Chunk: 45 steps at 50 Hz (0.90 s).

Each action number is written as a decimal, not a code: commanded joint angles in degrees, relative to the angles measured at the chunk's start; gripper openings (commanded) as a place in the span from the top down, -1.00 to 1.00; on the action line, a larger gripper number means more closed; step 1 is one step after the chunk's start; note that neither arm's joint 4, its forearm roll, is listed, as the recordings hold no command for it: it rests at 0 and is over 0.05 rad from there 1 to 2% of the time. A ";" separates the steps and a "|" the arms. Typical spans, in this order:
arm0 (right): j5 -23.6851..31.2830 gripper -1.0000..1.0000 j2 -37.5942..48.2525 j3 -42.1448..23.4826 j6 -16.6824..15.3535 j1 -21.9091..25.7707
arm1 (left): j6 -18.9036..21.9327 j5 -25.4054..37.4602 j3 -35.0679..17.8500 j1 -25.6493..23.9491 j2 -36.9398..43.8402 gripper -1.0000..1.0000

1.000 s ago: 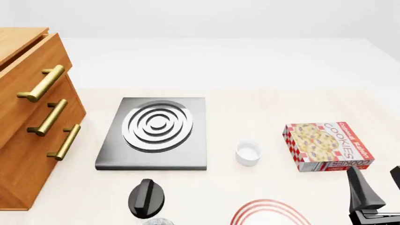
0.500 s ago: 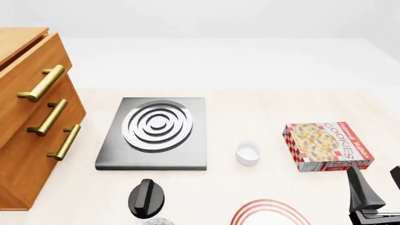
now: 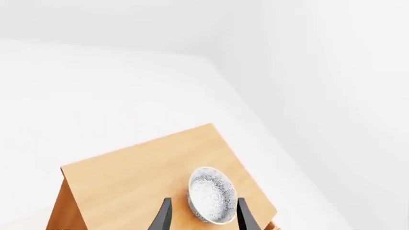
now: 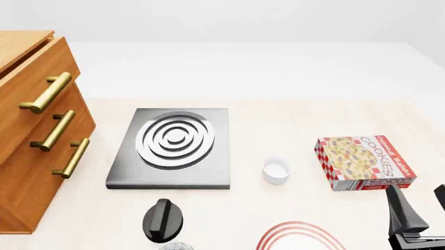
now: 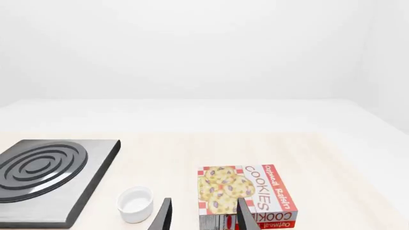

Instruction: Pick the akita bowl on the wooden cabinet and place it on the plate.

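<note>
The akita bowl [image 3: 211,195], speckled black and white, rests on the top of the wooden cabinet [image 3: 134,177]. My left gripper [image 3: 204,218] is open, and the bowl sits just ahead of the gap between its two fingers without touching them. In the front view the cabinet [image 4: 31,130] stands at the left; the bowl and the left gripper are outside that view. Only the far rim of the red-ringed plate [image 4: 300,236] shows, at the bottom edge. My right gripper [image 4: 420,211] hangs open and empty to the right of the plate.
A grey square stove [image 4: 172,147] lies mid-table with a black knob [image 4: 164,219] in front of it. A small white cup [image 4: 275,170] and a cookies box [image 4: 365,161] stand to its right. A speckled sliver [image 4: 174,246] shows at the bottom edge.
</note>
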 commanded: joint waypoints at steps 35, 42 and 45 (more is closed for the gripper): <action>0.07 -1.00 0.01 0.00 -0.01 0.02 | -1.00 -4.51 1.20 -0.62 7.53 -1.00; 0.00 -1.00 0.00 0.00 -0.03 0.02 | -0.55 -4.93 1.11 -1.42 8.24 -1.00; 0.00 -1.00 0.00 0.00 0.02 -0.02 | -0.33 -5.10 1.22 -1.76 8.51 -1.00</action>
